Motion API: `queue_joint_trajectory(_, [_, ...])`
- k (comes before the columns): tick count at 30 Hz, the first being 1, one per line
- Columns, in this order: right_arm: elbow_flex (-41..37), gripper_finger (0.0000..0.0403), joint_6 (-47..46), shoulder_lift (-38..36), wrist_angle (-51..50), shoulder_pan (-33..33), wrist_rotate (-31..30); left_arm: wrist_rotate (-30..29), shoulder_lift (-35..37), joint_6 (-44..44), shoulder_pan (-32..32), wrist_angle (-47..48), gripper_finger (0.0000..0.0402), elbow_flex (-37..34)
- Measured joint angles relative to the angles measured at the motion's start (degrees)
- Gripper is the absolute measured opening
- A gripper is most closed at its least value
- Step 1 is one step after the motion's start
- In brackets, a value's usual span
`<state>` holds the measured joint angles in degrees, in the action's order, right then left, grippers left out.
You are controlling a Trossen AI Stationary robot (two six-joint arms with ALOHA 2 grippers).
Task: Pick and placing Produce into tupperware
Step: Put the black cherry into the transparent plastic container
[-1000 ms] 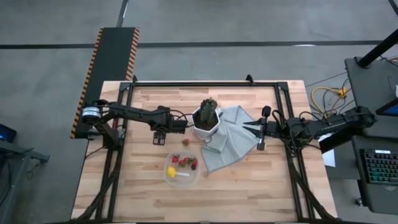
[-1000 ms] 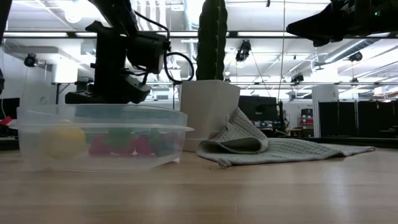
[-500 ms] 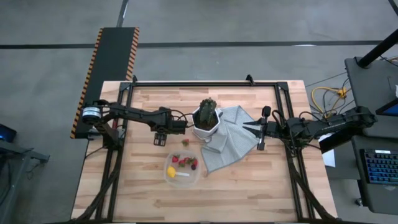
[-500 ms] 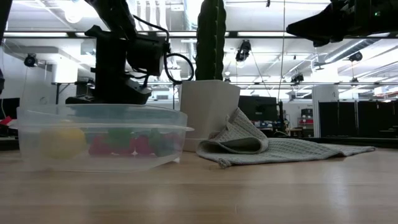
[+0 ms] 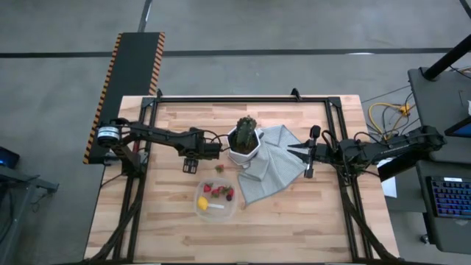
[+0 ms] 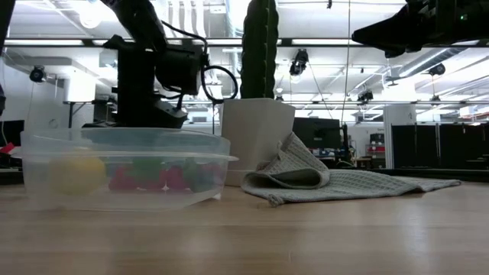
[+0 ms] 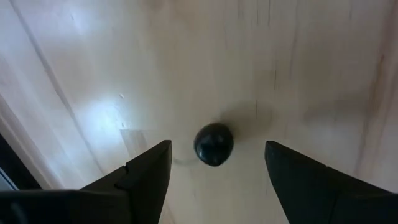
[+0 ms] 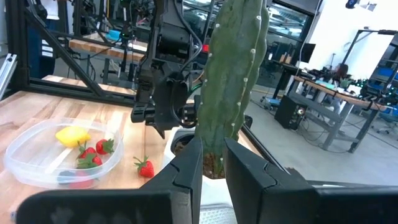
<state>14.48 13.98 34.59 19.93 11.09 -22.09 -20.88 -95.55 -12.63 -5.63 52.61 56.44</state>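
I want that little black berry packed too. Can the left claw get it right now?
Probably yes. The left claw hangs open right over the dark berry, which lies alone on the bare table with nothing between them.

Wooden table (image 5: 294, 213) carries tupperware (image 5: 215, 199), potted cactus (image 5: 245, 140), grey cloth (image 5: 272, 160) (rumpled), loose strawberry (image 5: 219, 168).

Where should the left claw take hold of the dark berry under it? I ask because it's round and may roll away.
Grip the dark berry across its widest middle, coming straight down from above. It lies alone on the bare table, round with no flat side, and the left claw hangs open with one finger on each side of it. Closing level and centred should keep it from squirting out.
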Motion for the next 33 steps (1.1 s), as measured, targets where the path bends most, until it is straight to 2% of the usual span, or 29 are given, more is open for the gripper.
queue_joint_trajectory(9, [0.00, 0.0057, 0.15, -0.02, 0.02, 0.00, -0.02, -0.37, 0.00, 0.20, 0.00, -1.05, 0.0242, -2.90])
queue_joint_trajectory(21, [0.00, 0.0057, 0.15, -0.01, 0.02, 0.00, -0.02, -0.71, 0.00, -0.28, -0.36, -3.37, 0.0242, -3.21])
queue_joint_trajectory(33, [0.00, 0.0057, 0.15, -0.01, 0.02, 0.00, -0.02, 0.65, 0.00, -0.13, -4.76, -4.69, 0.0242, -3.23])
